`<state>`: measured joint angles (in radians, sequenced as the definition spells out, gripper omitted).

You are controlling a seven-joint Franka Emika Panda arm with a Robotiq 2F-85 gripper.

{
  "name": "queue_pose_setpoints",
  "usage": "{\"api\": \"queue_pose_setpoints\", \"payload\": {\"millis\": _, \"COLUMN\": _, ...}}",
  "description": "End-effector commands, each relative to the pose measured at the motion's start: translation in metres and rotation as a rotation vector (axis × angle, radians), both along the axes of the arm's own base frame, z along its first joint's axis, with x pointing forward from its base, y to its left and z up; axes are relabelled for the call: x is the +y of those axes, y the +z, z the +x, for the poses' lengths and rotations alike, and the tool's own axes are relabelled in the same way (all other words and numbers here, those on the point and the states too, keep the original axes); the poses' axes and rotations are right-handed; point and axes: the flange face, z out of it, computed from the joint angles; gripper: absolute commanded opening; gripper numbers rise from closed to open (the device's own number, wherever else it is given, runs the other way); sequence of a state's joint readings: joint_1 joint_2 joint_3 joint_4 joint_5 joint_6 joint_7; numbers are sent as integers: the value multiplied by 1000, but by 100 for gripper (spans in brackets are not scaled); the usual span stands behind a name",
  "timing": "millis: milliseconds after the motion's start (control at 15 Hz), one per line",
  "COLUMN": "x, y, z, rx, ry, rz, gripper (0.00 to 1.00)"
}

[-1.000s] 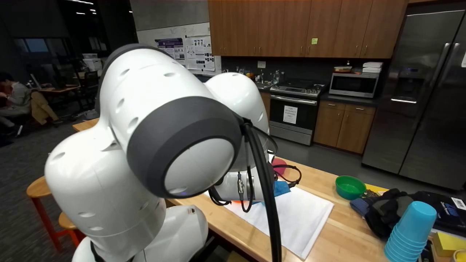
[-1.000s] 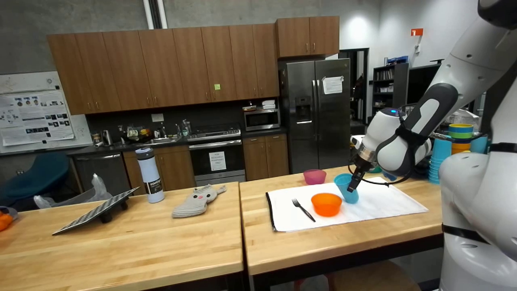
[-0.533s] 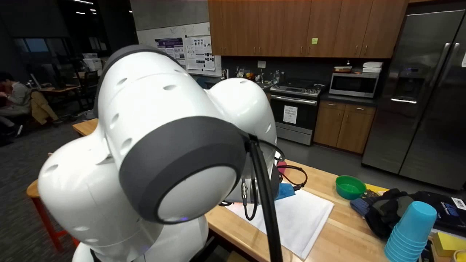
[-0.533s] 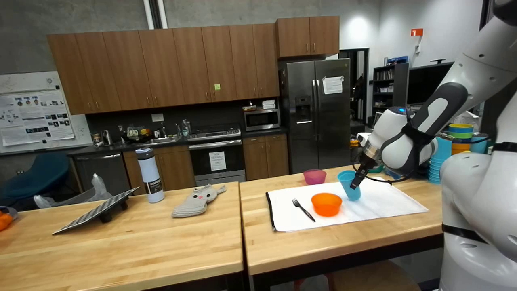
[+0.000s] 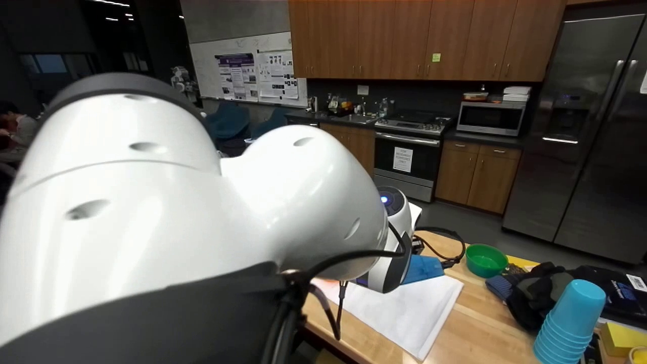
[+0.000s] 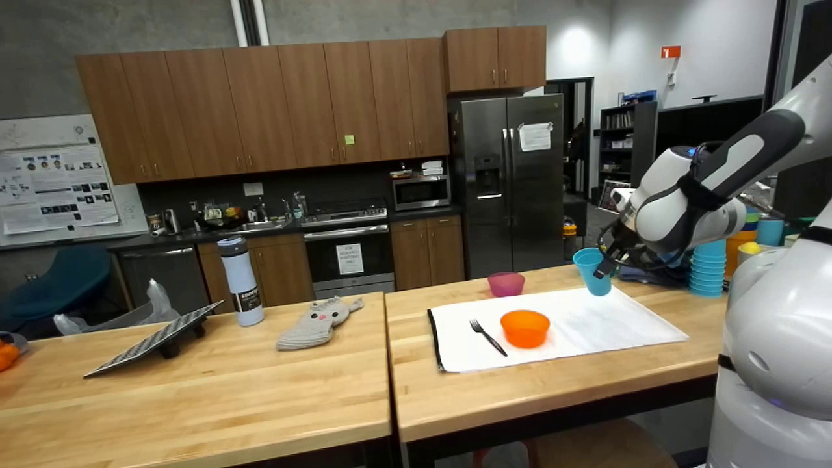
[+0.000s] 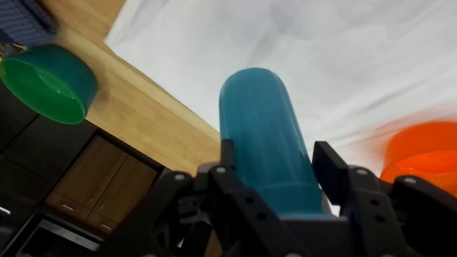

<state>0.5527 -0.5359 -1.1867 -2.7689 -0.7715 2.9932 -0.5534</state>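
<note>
My gripper [image 7: 274, 153] is clamped on a blue cup [image 7: 259, 114]: in the wrist view my 2 black fingers [image 7: 330, 171] stand at either side of its wall, and its closed base points away from me. In an exterior view the cup leans, mouth up and to the left, base lower and to the right, at the far edge of a white cloth [image 6: 624, 325], toward its right end. The base touches nothing.

The cloth lies on a wooden table [image 6: 494, 396]. On it, nearer and to the left of my cup, sits an orange bowl [image 6: 525, 329]; left of that lies a black fork [image 6: 487, 337], tines toward the far side. A pink bowl [image 6: 506, 284] stands left of the cup, by the cloth's far edge. A green bowl [image 5: 485, 260] stands on bare wood, far and to the right of the cloth in an exterior view. Right of it lie dark clothes [image 5: 530, 298]; nearer, a stack of blue cups [image 5: 569, 323] stands rims down, left of a yellow box [image 5: 624, 339].

On the left table [image 6: 227, 390] I see a grey knitted piece [image 6: 317, 325] with a face, an upright bottle [image 6: 242, 286] and a tilted checked board [image 6: 153, 341].
</note>
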Motion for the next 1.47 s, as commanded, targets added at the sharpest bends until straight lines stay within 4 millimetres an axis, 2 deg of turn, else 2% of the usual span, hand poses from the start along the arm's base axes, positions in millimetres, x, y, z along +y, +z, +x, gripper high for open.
{"api": "queue_pose_setpoints", "payload": {"millis": 0, "x": -11, "y": 31, "z": -9, "rx": 21, "ry": 41, "rz": -44, "gripper": 31}}
{"api": "queue_pose_setpoints", "payload": {"millis": 267, "x": -6, "y": 57, "z": -11, "rx": 58, "ry": 100, "rz": -114, "gripper": 31}}
{"api": "queue_pose_setpoints", "payload": {"millis": 600, "x": 17, "y": 77, "z": -9, "rx": 82, "ry": 190, "rz": -182, "gripper": 31}}
{"api": "queue_pose_setpoints", "payload": {"millis": 733, "x": 20, "y": 83, "z": -9, "rx": 83, "ry": 212, "rz": -195, "gripper": 31}}
{"api": "queue_pose_setpoints", "payload": {"millis": 1000, "x": 20, "y": 91, "z": -11, "rx": 96, "ry": 244, "rz": -204, "gripper": 31}}
{"api": "queue_pose_setpoints", "payload": {"millis": 1400, "x": 22, "y": 92, "z": -12, "rx": 188, "ry": 267, "rz": -271, "gripper": 31}}
